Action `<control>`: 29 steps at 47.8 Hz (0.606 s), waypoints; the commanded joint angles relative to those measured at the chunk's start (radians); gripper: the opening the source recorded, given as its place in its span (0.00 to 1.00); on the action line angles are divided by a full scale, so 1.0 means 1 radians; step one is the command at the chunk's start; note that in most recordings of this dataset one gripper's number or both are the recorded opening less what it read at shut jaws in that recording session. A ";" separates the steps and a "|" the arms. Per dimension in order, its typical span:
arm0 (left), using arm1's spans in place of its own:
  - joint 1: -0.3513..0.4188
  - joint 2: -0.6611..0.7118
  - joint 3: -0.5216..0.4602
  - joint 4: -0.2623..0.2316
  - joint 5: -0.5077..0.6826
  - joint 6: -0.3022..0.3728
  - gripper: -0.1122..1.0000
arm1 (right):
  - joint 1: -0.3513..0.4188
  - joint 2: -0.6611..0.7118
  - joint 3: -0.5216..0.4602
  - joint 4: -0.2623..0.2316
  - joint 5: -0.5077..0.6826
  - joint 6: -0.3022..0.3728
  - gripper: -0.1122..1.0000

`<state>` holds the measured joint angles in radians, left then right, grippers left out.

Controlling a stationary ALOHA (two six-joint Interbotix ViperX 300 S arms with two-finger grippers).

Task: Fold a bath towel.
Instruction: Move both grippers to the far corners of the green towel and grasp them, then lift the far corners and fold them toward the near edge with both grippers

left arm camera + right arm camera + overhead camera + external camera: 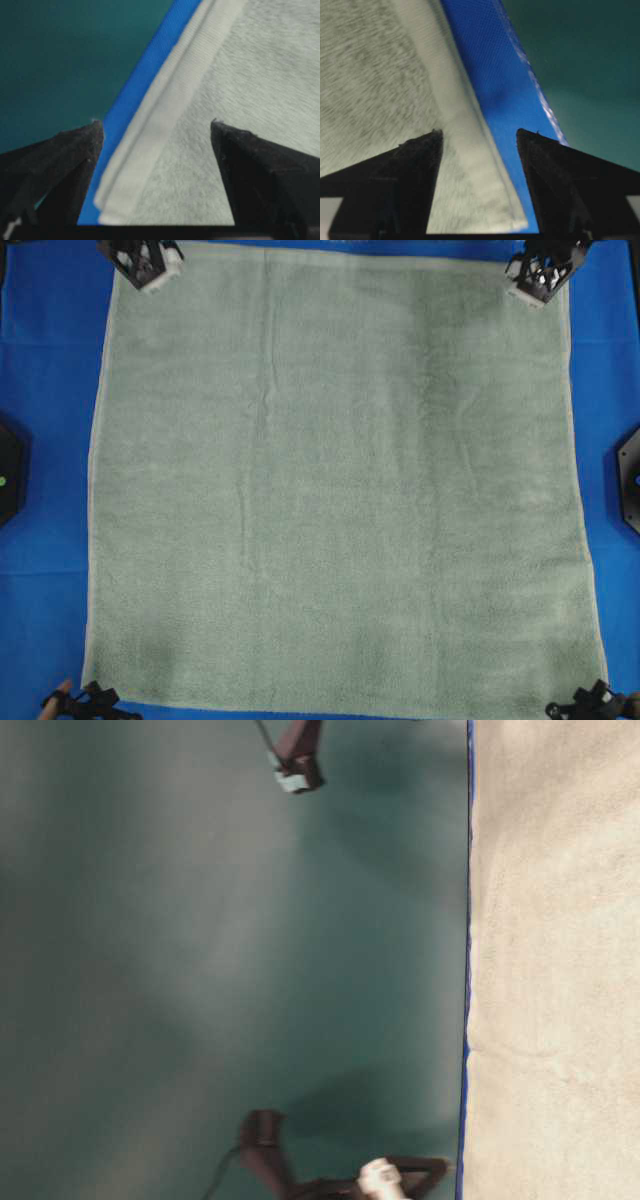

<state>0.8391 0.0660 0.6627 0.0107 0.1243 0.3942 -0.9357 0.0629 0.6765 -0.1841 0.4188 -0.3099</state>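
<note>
The bath towel (340, 490) lies spread flat, pale sage green with lighter hems, on the blue cloth (45, 390). My left gripper (150, 268) hovers at its far left corner and my right gripper (540, 278) at its far right corner. In the left wrist view the left gripper (157, 122) is open, with the towel (250, 75) corner and its hem lying loose between the fingers. Over on the right wrist view the right gripper (479, 132) is also open, straddling the towel (370, 75) hem at its corner. Neither jaw pinches the cloth.
Beyond the towel's far edge runs a narrow strip of blue cloth (145, 75), and past it the surface drops off to a dark teal floor (590, 60). Black arm bases (8, 480) sit at mid left and mid right (630, 485). Small black fixtures (95, 703) stand at both near corners.
</note>
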 commanded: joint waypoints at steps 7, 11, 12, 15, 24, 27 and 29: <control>0.009 0.061 -0.009 0.002 -0.025 0.000 0.82 | -0.028 0.061 -0.003 0.011 -0.052 -0.003 0.65; 0.008 0.058 -0.003 0.002 0.002 0.002 0.78 | -0.037 0.063 0.003 0.014 -0.057 -0.002 0.65; 0.008 0.058 -0.003 0.002 0.012 0.002 0.76 | -0.037 0.063 0.005 0.014 -0.057 -0.002 0.64; 0.008 0.057 0.000 0.005 0.043 0.002 0.65 | -0.037 0.061 0.006 0.018 -0.051 -0.002 0.61; 0.008 0.054 0.003 0.006 0.078 0.000 0.17 | -0.037 0.052 0.021 0.048 -0.057 -0.002 0.19; 0.008 0.049 0.003 0.006 0.081 0.000 0.14 | -0.037 0.051 0.025 0.058 -0.058 -0.002 0.16; 0.008 0.044 0.002 0.006 0.086 0.000 0.14 | -0.037 0.046 0.026 0.063 -0.058 -0.002 0.16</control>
<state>0.8452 0.1381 0.6703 0.0138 0.2056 0.3973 -0.9557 0.1089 0.6949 -0.1289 0.3636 -0.3099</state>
